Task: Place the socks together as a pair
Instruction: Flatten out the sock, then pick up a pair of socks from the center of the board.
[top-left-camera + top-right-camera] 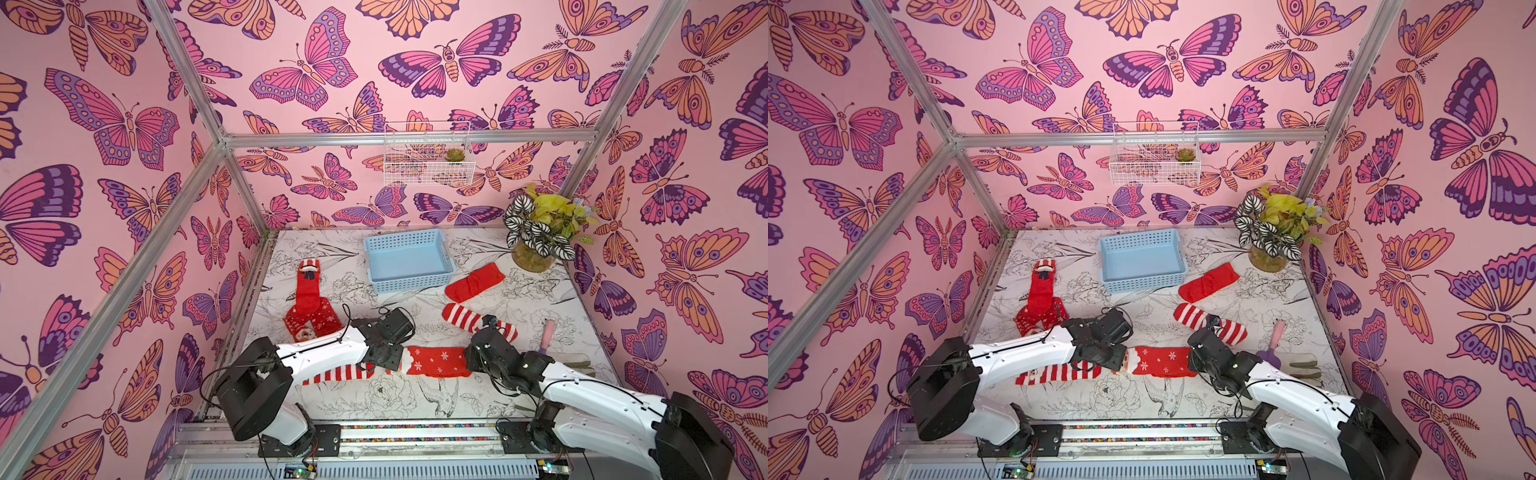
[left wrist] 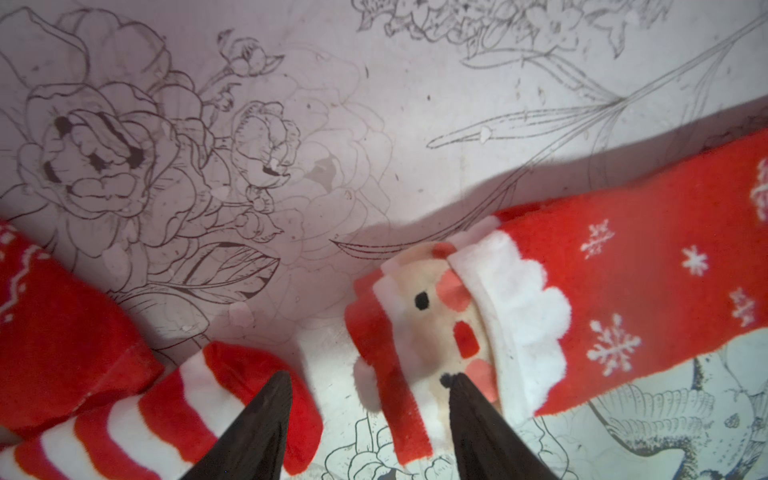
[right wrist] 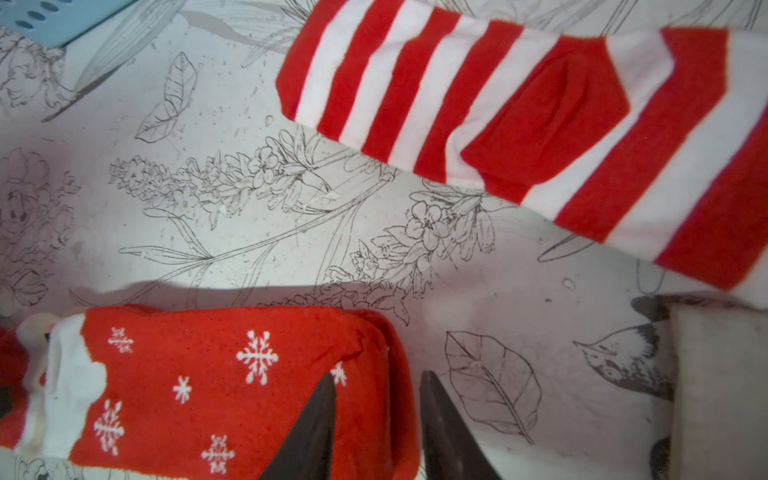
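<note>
The snowflake sock (image 1: 436,361) lies flat near the front edge of the tabletop (image 1: 415,399), between both grippers.
The left gripper (image 2: 369,376) is spread, released, over its Santa cuff (image 2: 436,324); the right gripper (image 3: 378,374) is spread at its toe.

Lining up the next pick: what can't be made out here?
Front striped sock: partly under the left arm in both top views; cut by the left wrist view's edge.
Middle snowflake sock: ends under both arms in both top views; single or stacked, unclear.
Glove: partly behind right arm, top views.
</note>
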`<act>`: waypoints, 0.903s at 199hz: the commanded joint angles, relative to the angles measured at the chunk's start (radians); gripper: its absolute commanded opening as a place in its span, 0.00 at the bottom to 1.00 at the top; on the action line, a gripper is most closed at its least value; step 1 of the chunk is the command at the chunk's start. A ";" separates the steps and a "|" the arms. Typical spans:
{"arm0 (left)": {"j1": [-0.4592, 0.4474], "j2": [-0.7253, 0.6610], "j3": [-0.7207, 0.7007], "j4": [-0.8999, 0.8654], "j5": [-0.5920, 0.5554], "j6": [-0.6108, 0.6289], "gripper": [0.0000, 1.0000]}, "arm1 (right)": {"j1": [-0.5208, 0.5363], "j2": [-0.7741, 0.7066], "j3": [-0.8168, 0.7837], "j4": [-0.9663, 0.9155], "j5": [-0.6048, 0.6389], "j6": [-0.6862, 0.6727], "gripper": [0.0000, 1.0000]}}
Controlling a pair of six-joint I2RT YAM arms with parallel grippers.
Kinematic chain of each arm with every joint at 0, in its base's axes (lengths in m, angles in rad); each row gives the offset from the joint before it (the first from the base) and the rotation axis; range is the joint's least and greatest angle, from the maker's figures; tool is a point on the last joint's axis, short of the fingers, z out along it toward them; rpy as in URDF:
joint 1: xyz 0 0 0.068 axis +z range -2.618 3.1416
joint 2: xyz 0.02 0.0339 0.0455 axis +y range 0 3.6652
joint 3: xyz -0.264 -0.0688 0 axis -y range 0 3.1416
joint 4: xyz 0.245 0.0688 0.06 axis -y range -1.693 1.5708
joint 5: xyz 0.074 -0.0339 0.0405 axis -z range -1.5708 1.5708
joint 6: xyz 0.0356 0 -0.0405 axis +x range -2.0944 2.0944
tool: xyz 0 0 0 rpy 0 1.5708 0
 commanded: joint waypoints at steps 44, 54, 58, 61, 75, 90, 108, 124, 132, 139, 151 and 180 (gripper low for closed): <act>0.041 -0.113 -0.138 0.206 0.110 -0.097 0.72 | -0.108 -0.081 -0.084 0.056 -0.149 0.031 0.53; 0.052 -0.109 -0.159 0.239 0.143 -0.109 0.73 | -0.108 -0.079 -0.087 0.063 -0.161 0.031 0.54; 0.056 -0.104 -0.167 0.254 0.157 -0.113 0.75 | -0.107 -0.078 -0.089 0.066 -0.164 0.031 0.54; 0.059 -0.102 -0.171 0.260 0.169 -0.115 0.75 | -0.108 -0.076 -0.089 0.067 -0.169 0.030 0.55; 0.070 -0.083 -0.189 0.280 0.213 -0.124 0.76 | -0.108 -0.068 -0.090 0.072 -0.179 0.028 0.55; 0.076 -0.076 -0.203 0.286 0.222 -0.137 0.76 | -0.108 -0.060 -0.098 0.088 -0.194 0.028 0.56; 0.077 -0.078 -0.228 0.320 0.238 -0.151 0.77 | -0.107 -0.046 -0.106 0.097 -0.198 0.034 0.56; 0.078 -0.067 -0.239 0.340 0.264 -0.159 0.76 | -0.109 -0.030 -0.112 0.103 -0.196 0.042 0.56; 0.077 -0.061 -0.244 0.347 0.278 -0.162 0.75 | -0.107 -0.020 -0.115 0.109 -0.198 0.043 0.56; 0.077 -0.051 -0.247 0.356 0.287 -0.164 0.74 | -0.109 -0.008 -0.118 0.119 -0.202 0.045 0.56; 0.077 -0.038 -0.254 0.369 0.296 -0.172 0.68 | -0.109 0.013 -0.118 0.134 -0.212 0.045 0.56; 0.077 -0.002 -0.267 0.408 0.325 -0.188 0.55 | -0.108 0.053 -0.113 0.143 -0.218 0.046 0.55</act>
